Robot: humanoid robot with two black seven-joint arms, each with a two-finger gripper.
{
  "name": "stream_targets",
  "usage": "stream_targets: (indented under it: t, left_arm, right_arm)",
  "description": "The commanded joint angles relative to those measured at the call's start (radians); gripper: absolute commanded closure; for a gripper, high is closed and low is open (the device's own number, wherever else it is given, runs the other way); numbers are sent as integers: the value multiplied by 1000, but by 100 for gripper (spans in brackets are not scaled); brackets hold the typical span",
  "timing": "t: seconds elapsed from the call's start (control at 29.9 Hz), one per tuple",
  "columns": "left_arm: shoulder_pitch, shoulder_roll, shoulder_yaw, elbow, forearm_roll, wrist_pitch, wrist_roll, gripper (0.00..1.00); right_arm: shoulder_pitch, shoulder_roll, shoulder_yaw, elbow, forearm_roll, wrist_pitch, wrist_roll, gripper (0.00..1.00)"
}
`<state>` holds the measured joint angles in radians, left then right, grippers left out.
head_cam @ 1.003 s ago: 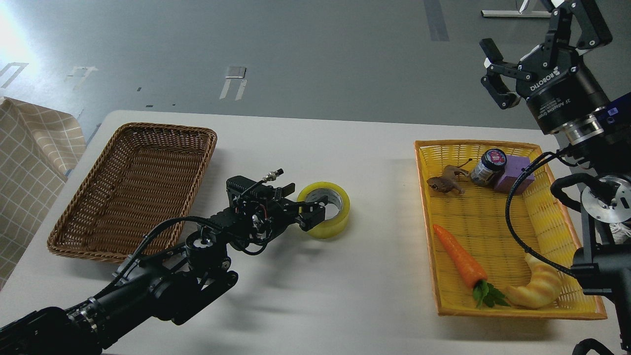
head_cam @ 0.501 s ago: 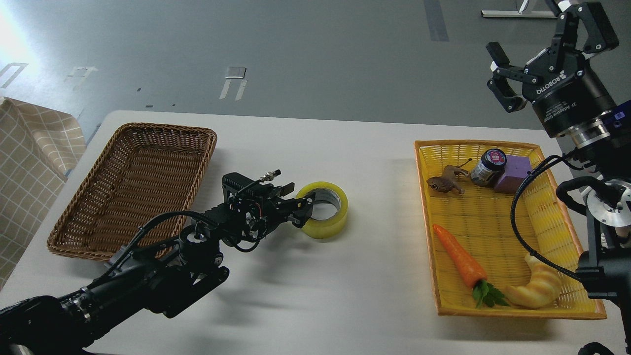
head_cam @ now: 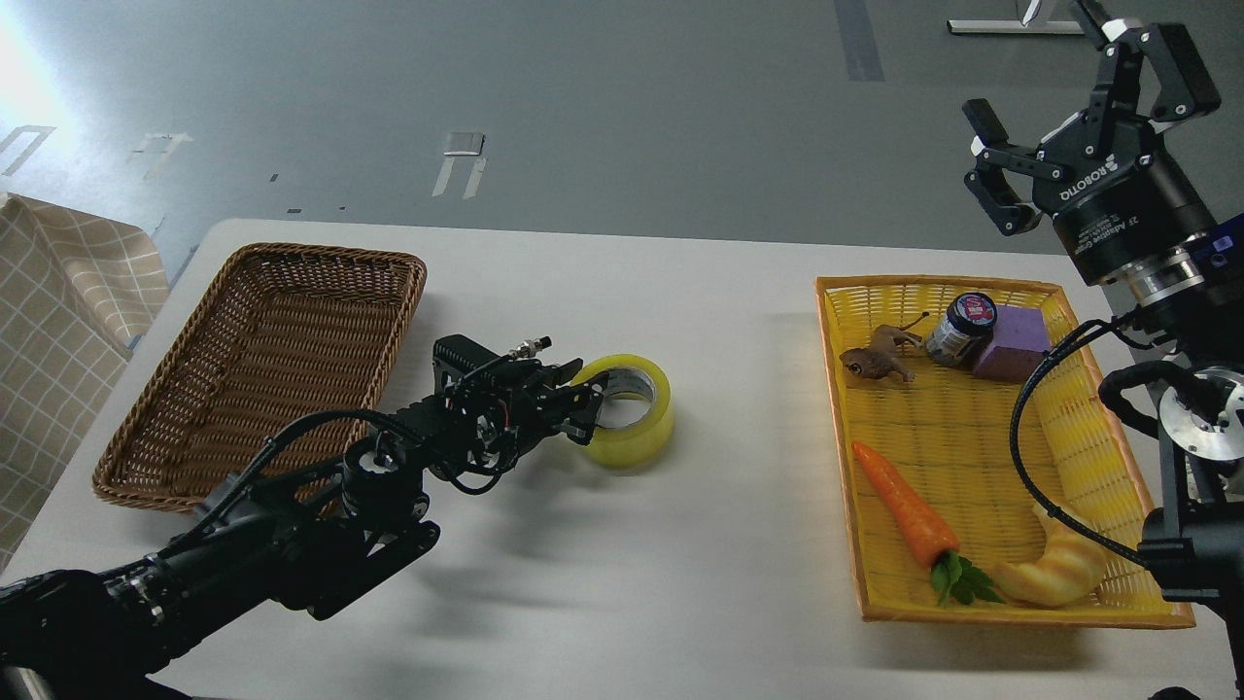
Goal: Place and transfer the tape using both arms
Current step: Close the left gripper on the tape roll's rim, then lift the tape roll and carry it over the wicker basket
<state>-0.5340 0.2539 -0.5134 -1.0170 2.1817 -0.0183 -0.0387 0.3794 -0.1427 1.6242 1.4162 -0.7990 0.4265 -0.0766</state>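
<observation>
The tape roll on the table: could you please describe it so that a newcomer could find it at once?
Start at the white table and look between the brown wicker basket and the yellow tray. The tape sits there, gripped by the left gripper. It is the only translucent yellow ring with a grey core; the other yellowish thing, a croissant toy, lies inside the tray.

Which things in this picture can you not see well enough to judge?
- Head view: whether the left end effector really grips the tape; its dark fingers overlap the near rim.
- Head view: the label on the small jar is too small to read.
- Head view: the right arm's lower links are cut off by the right edge; the right end effector is open.
</observation>
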Motion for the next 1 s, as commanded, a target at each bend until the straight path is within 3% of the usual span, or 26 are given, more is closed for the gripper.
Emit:
stream_targets:
  t: [0.0, 0.23, 0.3, 0.33, 0.7, 0.97]
  left_arm:
    - [-4, -2, 0, -5, 0, 0, 0, 74]
    - [-29, -1, 0, -8, 0, 0, 3, 81]
    - [-34, 2, 0, -20, 0, 0, 0, 96]
    - [-35, 2, 0, -25, 0, 0, 0, 97]
    - [-67, 28, -2, -41, 0, -12, -3, 98]
    - [-199, 122, -2, -48, 0, -43, 3, 98]
  right_arm:
    - [-2, 0, 0, -3, 0, 0, 0, 0]
    - [-5, 0, 2, -6, 0, -5, 0, 0]
    - [-5, 2, 0, -8, 0, -5, 0, 0]
    - [-5, 2, 0, -8, 0, -5, 0, 0]
    - [-4, 2, 0, -10, 0, -5, -2, 0]
    - [3, 2, 0, -13, 0, -5, -2, 0]
